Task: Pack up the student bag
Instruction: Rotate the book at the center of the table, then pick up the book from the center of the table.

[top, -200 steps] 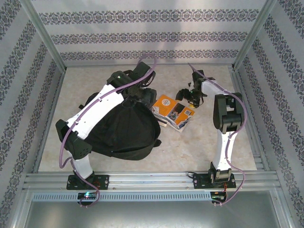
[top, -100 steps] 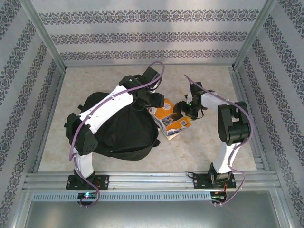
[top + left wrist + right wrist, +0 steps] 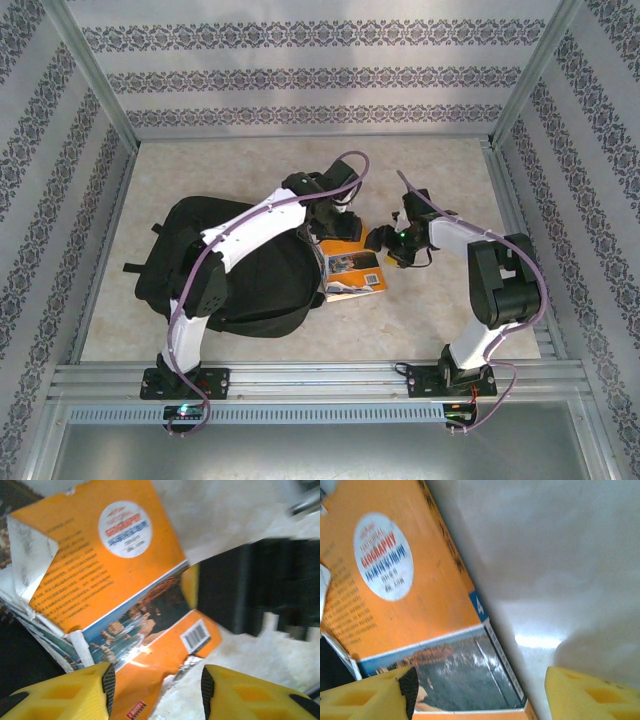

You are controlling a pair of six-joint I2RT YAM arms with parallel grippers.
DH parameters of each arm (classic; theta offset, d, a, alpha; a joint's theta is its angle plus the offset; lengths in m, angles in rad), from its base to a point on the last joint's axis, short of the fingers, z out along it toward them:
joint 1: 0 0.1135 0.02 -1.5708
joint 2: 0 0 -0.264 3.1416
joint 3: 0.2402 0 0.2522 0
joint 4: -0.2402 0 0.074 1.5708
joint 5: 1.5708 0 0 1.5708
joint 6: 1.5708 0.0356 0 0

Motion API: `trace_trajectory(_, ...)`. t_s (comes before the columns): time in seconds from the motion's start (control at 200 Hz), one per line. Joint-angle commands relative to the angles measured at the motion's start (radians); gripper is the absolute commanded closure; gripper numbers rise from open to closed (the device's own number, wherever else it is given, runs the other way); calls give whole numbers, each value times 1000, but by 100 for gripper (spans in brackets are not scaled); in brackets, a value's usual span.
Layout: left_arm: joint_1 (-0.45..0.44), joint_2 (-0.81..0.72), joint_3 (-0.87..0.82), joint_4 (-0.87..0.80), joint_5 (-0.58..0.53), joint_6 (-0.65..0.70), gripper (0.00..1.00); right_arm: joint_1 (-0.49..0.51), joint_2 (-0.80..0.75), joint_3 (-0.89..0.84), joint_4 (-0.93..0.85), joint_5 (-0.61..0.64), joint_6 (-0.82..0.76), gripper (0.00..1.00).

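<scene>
Close to the arms' feet lies the student bag [image 3: 265,285]. It is big, black and soft, and it lies flat on the surface [image 3: 420,320], at about 9 o'clock from the middle. The left arm reaches right over it.

Just beside the bag, on its 3 o'clock side, lies an orange book [image 3: 352,272]. It touches the bag's edge. I think the book sits there so it can be lifted or slid into the bag. I cannot tell if the bag's mouth is open.

A bit farther back, the two claws meet at the book. The left claw [image 3: 338,222] hangs at the book's 12 o'clock edge. In its own camera its yellow fingers [image 3: 80,695] stand about half apart, released, with a bent corner of the book between them. It grips nothing yet. I cannot tell if a finger touches the cover.

The right claw [image 3: 383,240] is at the book's 2 o'clock corner. Its fingers [image 3: 365,697] stand wide apart, released too, with the book's edge between them. Both look set to pinch the book from two sides.
</scene>
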Motion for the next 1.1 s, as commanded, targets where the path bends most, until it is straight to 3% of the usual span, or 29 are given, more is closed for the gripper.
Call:
trace_trajectory(0.0, -1, 22, -26, -24, -31, -58, 52, -17, 17, 21, 65, -4, 34, 32)
trace_trajectory(0.23, 37, 17, -135, -103, -112, -101, 56, -8, 66, 57, 77, -70, 35, 33)
trace_trajectory(0.56, 86, 17, -291, 51, -38, -135, 55, 40, 126, 108, 7, -33, -24, 32)
trace_trajectory(0.729, 92, 45, -281, 91, -14, -136, 56, 76, 171, 135, -9, -97, -25, 32)
trace_trajectory(1.094, 103, 66, -294, 96, -9, -112, 61, 61, -3, 12, 85, -276, 134, 33)
